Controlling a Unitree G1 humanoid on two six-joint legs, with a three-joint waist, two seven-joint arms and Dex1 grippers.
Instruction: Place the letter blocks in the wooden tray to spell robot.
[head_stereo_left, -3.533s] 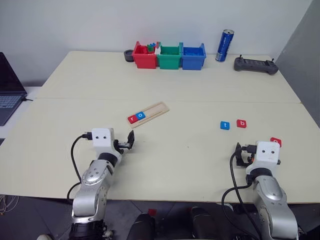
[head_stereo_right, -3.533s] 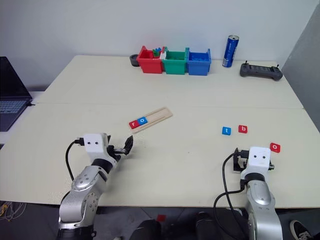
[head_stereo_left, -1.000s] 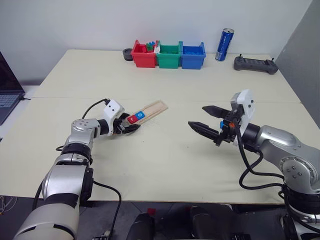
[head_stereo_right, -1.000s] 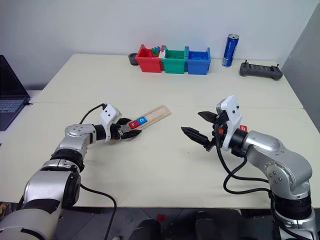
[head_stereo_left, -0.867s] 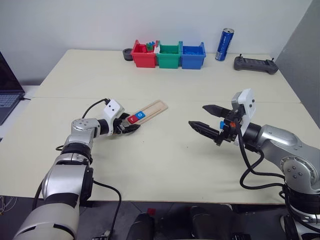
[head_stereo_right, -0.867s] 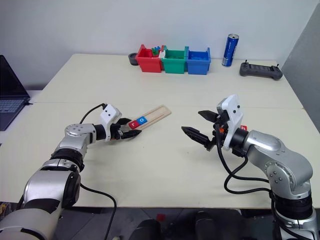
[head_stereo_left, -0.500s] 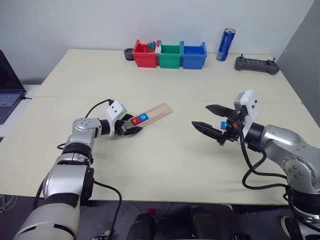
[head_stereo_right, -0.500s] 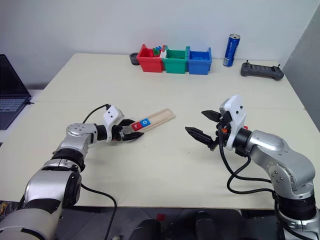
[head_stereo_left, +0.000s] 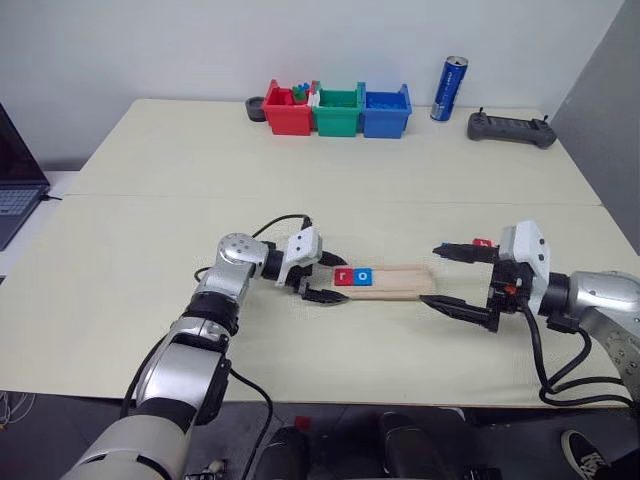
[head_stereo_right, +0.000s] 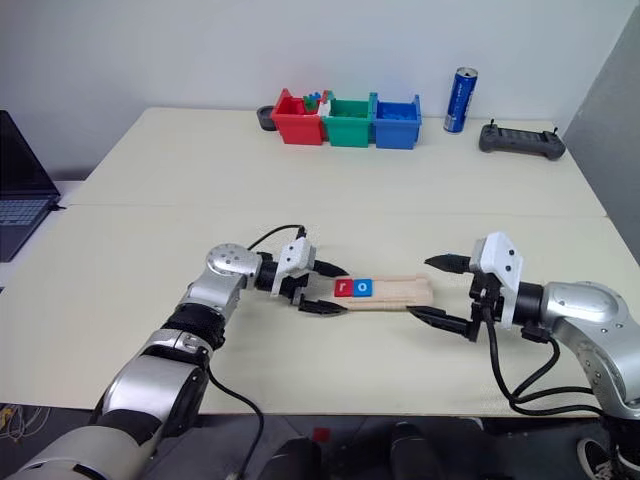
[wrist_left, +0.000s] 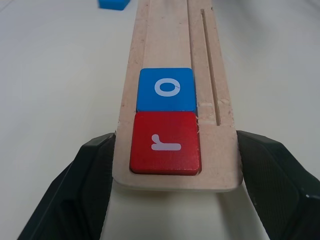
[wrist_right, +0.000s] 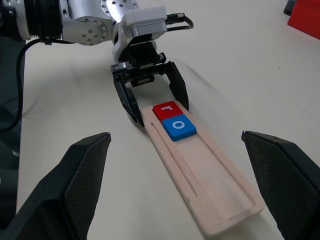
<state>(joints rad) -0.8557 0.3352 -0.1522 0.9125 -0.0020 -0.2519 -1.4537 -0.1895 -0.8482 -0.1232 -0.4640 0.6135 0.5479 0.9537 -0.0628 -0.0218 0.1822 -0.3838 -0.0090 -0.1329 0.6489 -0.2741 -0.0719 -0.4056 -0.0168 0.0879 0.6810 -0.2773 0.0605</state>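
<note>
Wooden tray (head_stereo_left: 385, 282) lies flat on bench (head_stereo_left: 150, 220); left gripper (head_stereo_left: 322, 281) jaws clamp its r/o end, to slide and turn it. Right gripper (head_stereo_left: 452, 279) jaws wide, empty, at other end, ready for more blocks.

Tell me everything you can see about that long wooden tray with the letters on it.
The wooden tray is a long, narrow strip of pale wood with a shallow groove and a thin slot along one side. It lies flat on the table, crosswise before the robot. A red r block and a blue o block sit side by side at one end. The left pincer clamps that end; the rest is bare.
</note>
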